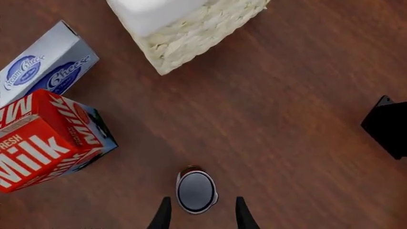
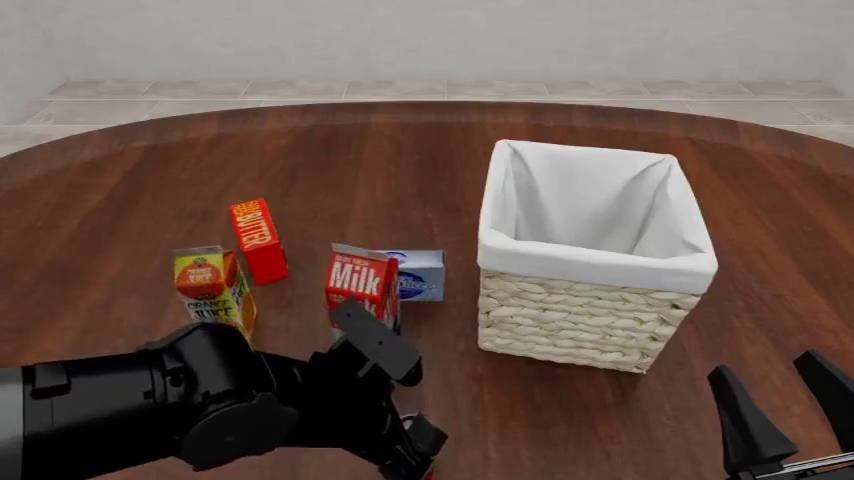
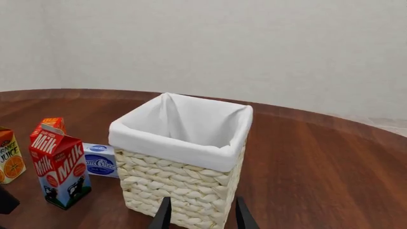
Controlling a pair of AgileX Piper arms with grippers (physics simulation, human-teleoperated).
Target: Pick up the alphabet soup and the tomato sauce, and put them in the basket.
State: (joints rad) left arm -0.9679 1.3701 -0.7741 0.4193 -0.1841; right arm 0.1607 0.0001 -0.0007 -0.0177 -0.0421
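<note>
Basket (image 2: 594, 255) stands right of centre on the table (image 2: 400, 150). Milk carton (image 2: 362, 285), cream cheese box (image 2: 418, 275), butter box (image 2: 258, 240) and juice carton (image 2: 211, 288) stand centre-left. Left arm (image 2: 160, 405) fills the lower left.

Front view looks down the table; both wrist views share the basket (image 2: 594, 262).
</note>
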